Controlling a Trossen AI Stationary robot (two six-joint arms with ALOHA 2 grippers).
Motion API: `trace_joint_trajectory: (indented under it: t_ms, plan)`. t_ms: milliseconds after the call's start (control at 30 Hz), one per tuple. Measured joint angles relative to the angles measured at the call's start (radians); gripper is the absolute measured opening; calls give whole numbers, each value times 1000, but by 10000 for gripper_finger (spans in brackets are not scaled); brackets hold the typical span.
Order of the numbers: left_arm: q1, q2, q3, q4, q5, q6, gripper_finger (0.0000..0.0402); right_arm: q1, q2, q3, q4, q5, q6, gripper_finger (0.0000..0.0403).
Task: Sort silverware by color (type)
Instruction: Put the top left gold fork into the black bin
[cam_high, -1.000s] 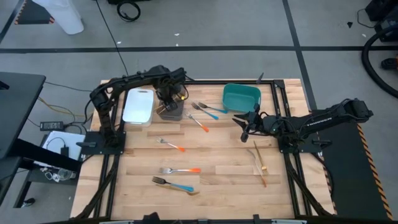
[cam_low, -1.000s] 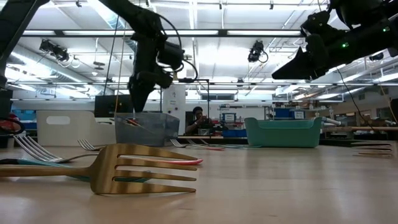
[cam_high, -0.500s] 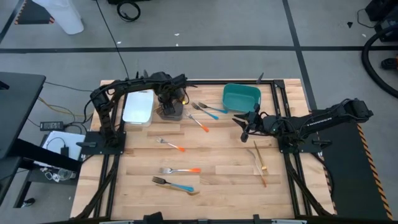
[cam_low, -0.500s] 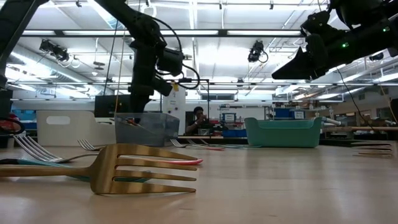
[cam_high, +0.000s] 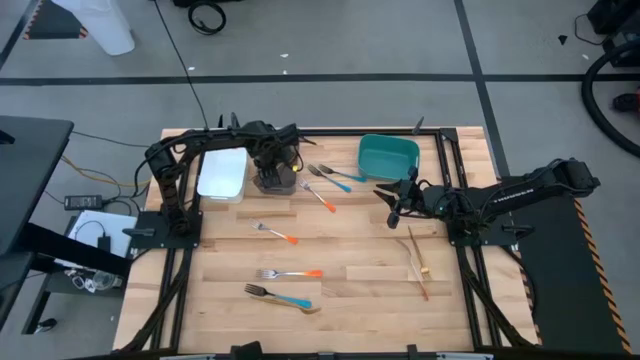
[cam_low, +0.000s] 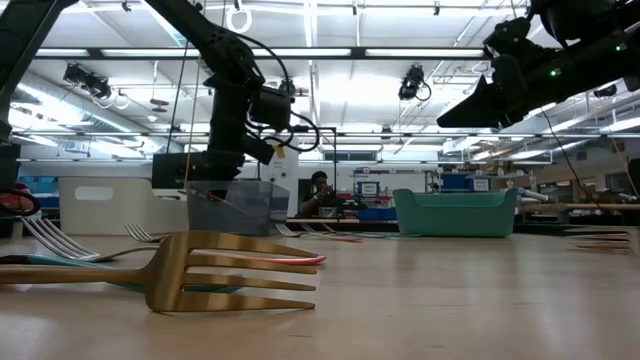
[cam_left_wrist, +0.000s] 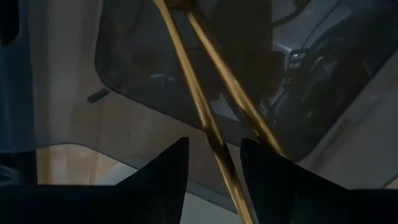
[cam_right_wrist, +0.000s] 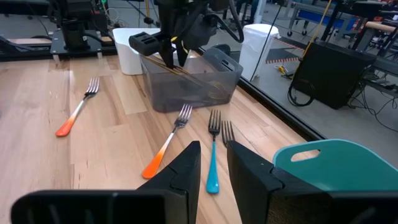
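wooden counter (cam_high: 350, 290); left claw (cam_high: 272, 165), lowered since a second ago over grey bin (cam_high: 273, 181), fingers apart, gold utensils (cam_left_wrist: 211, 118) released inside. right claw (cam_high: 392, 200) beside teal bin (cam_high: 388, 155), partly parted, empty.

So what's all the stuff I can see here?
White bin: one, back left of the table.
Grey bin: one, see-through, next to the white bin.
Teal bin: one, back right.
Orange forks: three, one by the grey bin, two nearer the front.
Blue forks: two or three, by the teal bin and at the front.
Gold fork: one, front edge.
Other gold utensils: two, on the right; two more in the grey bin.
Person: one, far behind.
Left gripper: open, over the grey bin.
Right gripper: open, empty, mid-table.
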Motion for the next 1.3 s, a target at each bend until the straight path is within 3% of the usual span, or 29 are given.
trace_joint_trajectory:
  t_ms: [467, 900, 1300]
  plan:
    - [-4, 4, 2, -3, -2, 47, 25, 0, 0, 0, 0, 0, 0, 91]
    - [-18, 4, 10, -34, -3, 15, 36, 0, 0, 0, 4, 0, 0, 91]
    - [-31, 5, 155, -150, -2, -15, 33, 0, 0, 0, 7, 3, 0, 91]
